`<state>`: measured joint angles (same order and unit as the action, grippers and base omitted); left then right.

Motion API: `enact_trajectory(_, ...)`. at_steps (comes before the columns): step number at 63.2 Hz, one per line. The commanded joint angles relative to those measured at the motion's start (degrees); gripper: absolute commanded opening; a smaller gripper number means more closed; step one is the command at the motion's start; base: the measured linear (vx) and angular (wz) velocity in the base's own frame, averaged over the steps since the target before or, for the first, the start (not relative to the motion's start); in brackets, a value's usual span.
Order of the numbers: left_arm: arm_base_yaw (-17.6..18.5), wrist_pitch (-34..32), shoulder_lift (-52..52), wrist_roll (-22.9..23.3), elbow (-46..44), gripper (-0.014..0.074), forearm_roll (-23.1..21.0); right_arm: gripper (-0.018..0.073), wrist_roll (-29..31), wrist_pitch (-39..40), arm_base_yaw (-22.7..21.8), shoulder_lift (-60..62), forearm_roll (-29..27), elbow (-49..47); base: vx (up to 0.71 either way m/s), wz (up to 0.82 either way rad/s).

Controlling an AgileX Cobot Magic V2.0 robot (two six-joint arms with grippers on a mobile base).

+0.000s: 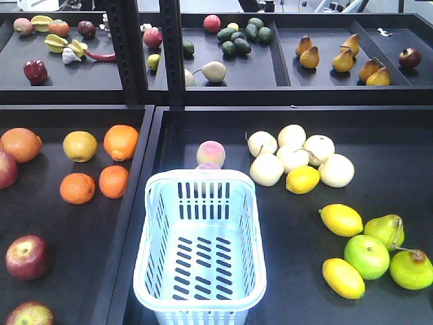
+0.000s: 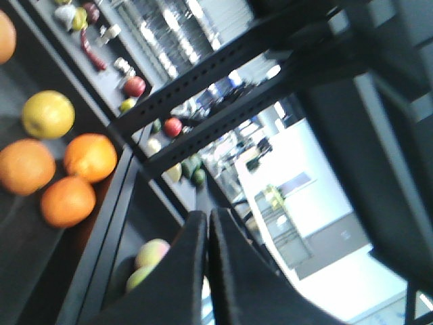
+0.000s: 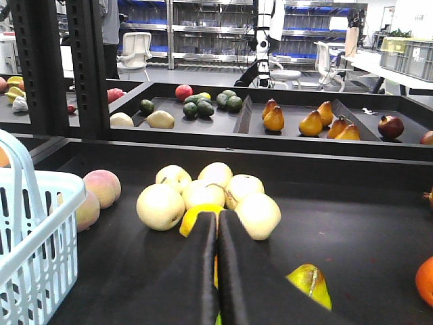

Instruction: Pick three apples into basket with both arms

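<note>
**Front view**
Seen only here: the apples [image 1: 27,257] and the whole basket [image 1: 152,230].
Apples: three, dark red, on the left tray along the left edge of the frame. One is cut by the edge at mid-height, one is lower left, one is in the bottom corner. All lie outside the basket.
Basket: one, lower centre, upright, slotted floor bare.
Other counts: four oranges [image 1: 120,142], one yellow fruit [image 1: 80,145], two peaches [image 1: 210,153] just behind the basket, six pale fruits [image 1: 336,170], three lemons, two green round fruits [image 1: 367,256], one green pear [image 1: 384,230].

**Left wrist view**
Seen only here: left gripper [image 2: 207,215], bottom centre, in a strongly tilted frame.
Pose: fingers point up-frame toward the rack posts [image 2: 223,74].
Claw: fingers pressed together with only a hairline slit between them, holding nothing.
Counts: four oranges and the yellow fruit at left, two peaches at lower left of the fingers.

**Right wrist view**
Seen only here: right gripper [image 3: 217,217], bottom centre.
Pose: level and low over the right tray, fingers pointing at the pale fruits, tips overlapping a lemon in the frame.
Claw: fingers flush together, holding nothing.
Basket [image 3: 57,178]: at the left edge, showing one corner and a handle, with the peaches just beside it.
Counts: six pale fruits, one lemon, two peaches, one green pear at lower right of the fingers.
</note>
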<state>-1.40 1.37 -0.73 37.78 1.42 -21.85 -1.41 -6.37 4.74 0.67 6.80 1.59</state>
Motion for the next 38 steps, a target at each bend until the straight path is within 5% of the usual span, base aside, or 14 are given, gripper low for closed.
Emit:
enact_trajectory(1, 0.4, -6.9, -0.8, 0.6, -1.7, -0.0006, -0.5, -0.0008, 0.4, 4.1, -0.3, 0.7, 0.5, 0.8, 0.00, 0.00)
enact_trajectory(14, 0.4, -9.0, -0.8, 0.6, -1.7, -0.0006, -0.5, -0.0008, 0.4, 4.1, -0.3, 0.7, 0.5, 0.8, 0.00, 0.00)
enact_trajectory(27, 0.4, -8.6, -0.8, 6.8, -3.6, -0.0006, -7.2, -0.0008, 0.4, 4.1, -0.3, 0.7, 0.5, 0.8, 0.00, 0.00)
enact_trajectory(38, 0.4, -7.7, -0.8, 5.6, -10.8, -0.0006, -3.2, -0.0008, 0.4, 4.1, -0.3, 0.7, 0.5, 0.8, 0.00, 0.00)
